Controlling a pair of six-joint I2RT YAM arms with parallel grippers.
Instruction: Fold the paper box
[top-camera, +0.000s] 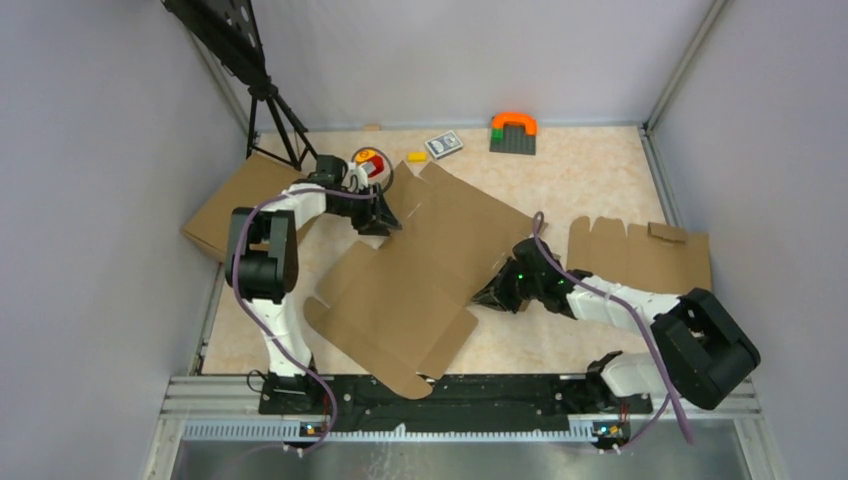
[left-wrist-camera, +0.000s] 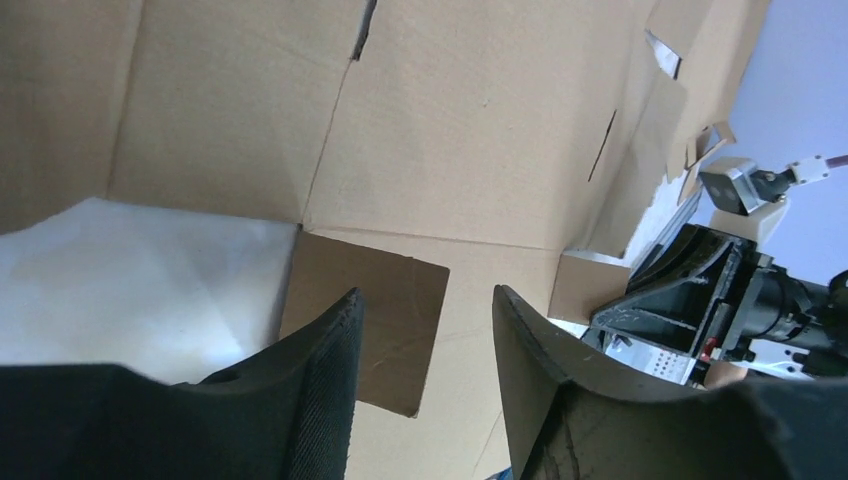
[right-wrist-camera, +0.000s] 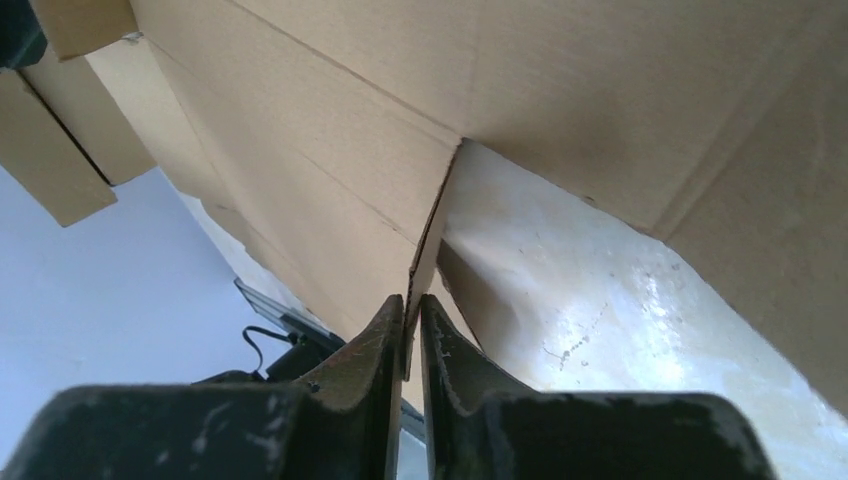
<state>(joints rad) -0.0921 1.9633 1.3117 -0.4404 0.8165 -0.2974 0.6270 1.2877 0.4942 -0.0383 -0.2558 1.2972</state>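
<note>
Beige marbled table (top-camera: 600, 170), with the paper box (top-camera: 420, 270) spread out as a flat unfolded sheet.
The right gripper (right-wrist-camera: 412, 305) is pinched nearly closed on a flap edge at the box's right side. The left gripper (left-wrist-camera: 425, 305) sits at the box's far-left edge, fingers apart, gripping nothing.

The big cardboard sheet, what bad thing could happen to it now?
1. The right pincer pinches only a thin flap edge of the paper box, so the edge might slip out or crease in the wrong place.
2. The left pincer stands open around another flap, so that side may sag.
3. The sheet's near corner lies over the base rail and could catch there.
</note>
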